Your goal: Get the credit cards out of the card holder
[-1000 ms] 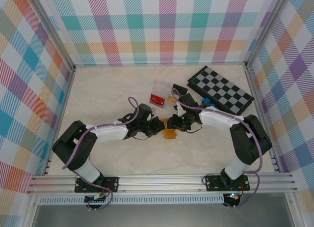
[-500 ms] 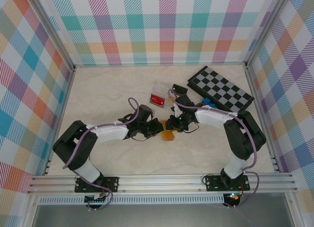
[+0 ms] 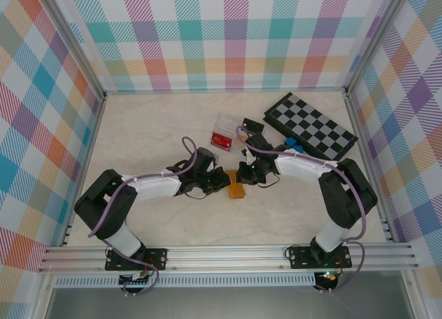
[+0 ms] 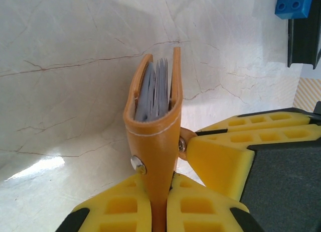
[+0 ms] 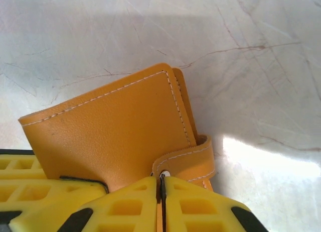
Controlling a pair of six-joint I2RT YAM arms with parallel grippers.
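**Card holder** (image 3: 237,190): tan-orange and folded shut, at the middle of the surface (image 3: 152,139) between your two grippers. You cannot tell whether it rests on the surface or hangs just clear of it. The clasp tab (image 5: 186,159) wraps round its open edge.

**Left gripper** (image 3: 225,182): comes at the card holder from its left.
- The jaws are pressed together on it.
- In the left wrist view the yellow fingers (image 4: 113,212) sit tight on either side of a tan band of the card holder, with no gap showing.
- The card holder stands edge-on beyond those fingers, its two covers slightly parted.
- Thin grey-blue leaves (image 4: 153,91) show between the covers. From this angle you cannot tell what they are.

**Right gripper** (image 3: 243,175): comes at the card holder from its right.
- The jaws are all but closed, with only a hairline between the fingers (image 5: 200,207).
- The end of the clasp tab, with its small metal snap, sits just beyond that line, so the gripper is not pinching the tab.
- The card holder's flat cover fills the space just beyond these fingers, white stitching along its edge.
- In the left wrist view one finger of this gripper touches the card holder's right side at the snap.

**Around the card holder:**
- The chequered board (image 3: 311,126) lies beyond it to the right, well apart.
- A blue block (image 3: 293,143) sits between the board and the card holder, nearer the board.
- A clear tray (image 3: 224,122) with something red in it lies beyond the card holder, slightly left.
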